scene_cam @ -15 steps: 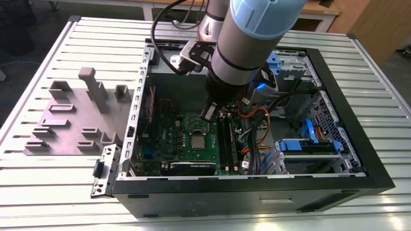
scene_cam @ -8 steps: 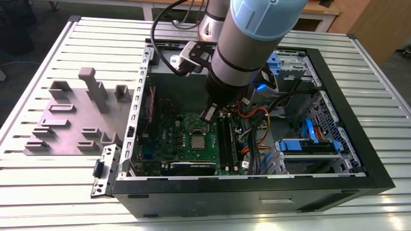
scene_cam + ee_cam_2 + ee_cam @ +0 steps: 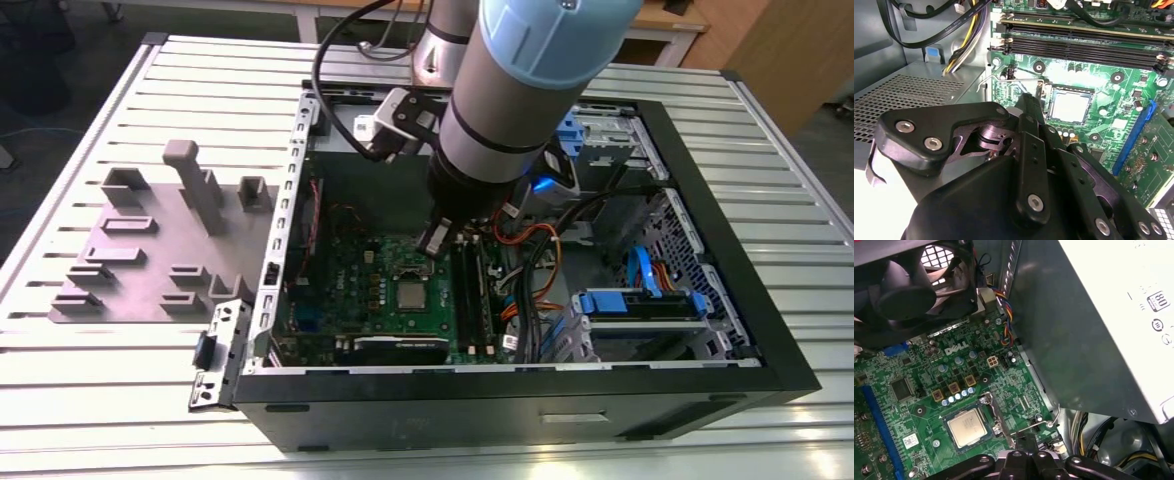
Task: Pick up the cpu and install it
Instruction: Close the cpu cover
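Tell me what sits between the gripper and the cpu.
In both wrist views, the socket's metal bracket frame and its wire lever lie between the gripper and the cpu, which sits in the socket.

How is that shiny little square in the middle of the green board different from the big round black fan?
The cpu is a small, flat, pale silver square; the fan is far bigger, black and round-bladed inside a frame. The cpu lies flat in its socket on the green circuit board; the fan stands at the board's edge. Both sit inside the open computer case.
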`<state>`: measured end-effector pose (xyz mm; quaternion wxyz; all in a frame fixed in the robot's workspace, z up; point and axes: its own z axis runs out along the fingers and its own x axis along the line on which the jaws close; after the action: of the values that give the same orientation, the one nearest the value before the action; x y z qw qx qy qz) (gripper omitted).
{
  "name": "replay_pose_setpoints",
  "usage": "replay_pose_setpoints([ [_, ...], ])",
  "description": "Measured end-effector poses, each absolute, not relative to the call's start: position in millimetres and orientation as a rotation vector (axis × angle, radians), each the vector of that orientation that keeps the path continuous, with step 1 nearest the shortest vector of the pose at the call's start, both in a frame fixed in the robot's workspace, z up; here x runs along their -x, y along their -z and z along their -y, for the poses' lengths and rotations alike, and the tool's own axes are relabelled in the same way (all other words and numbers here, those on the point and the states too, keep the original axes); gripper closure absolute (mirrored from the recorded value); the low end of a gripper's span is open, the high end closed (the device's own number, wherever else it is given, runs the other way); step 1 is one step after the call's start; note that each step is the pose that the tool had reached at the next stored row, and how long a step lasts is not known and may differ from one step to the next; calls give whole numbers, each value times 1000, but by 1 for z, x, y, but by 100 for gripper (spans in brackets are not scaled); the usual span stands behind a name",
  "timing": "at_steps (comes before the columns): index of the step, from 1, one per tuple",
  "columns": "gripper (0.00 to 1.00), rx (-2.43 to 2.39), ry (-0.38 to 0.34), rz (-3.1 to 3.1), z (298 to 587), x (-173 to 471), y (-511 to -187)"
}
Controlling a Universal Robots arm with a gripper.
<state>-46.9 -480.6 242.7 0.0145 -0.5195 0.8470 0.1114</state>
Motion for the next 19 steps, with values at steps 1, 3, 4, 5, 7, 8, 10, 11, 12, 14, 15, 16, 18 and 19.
replay_pose_setpoints([
  [1, 89, 1617, -347, -2637, 481, 47, -243],
  [3, 89, 1617, -347, -2637, 482, 47, -243],
  [4, 89, 1617, -347, -2637, 482, 47, -243],
  [5, 89, 1617, -347, -2637, 482, 47, -243],
  [7, 89, 1617, -347, -2637, 483, 47, -243],
  [8, 89, 1617, -347, -2636, 483, 47, -243],
  [10, 89, 1617, -347, -2636, 483, 47, -243],
  [11, 89, 1618, -347, -2636, 483, 47, -243],
  [12, 89, 1618, -347, -2636, 484, 47, -243],
  [14, 89, 1618, -347, -2636, 484, 47, -243],
  [15, 89, 1618, -347, -2636, 485, 47, -243],
  [16, 89, 1618, -347, -2636, 485, 47, -243],
  [18, 89, 1618, -347, -2636, 486, 47, -243],
  [19, 89, 1618, -347, -2636, 486, 47, -243],
])
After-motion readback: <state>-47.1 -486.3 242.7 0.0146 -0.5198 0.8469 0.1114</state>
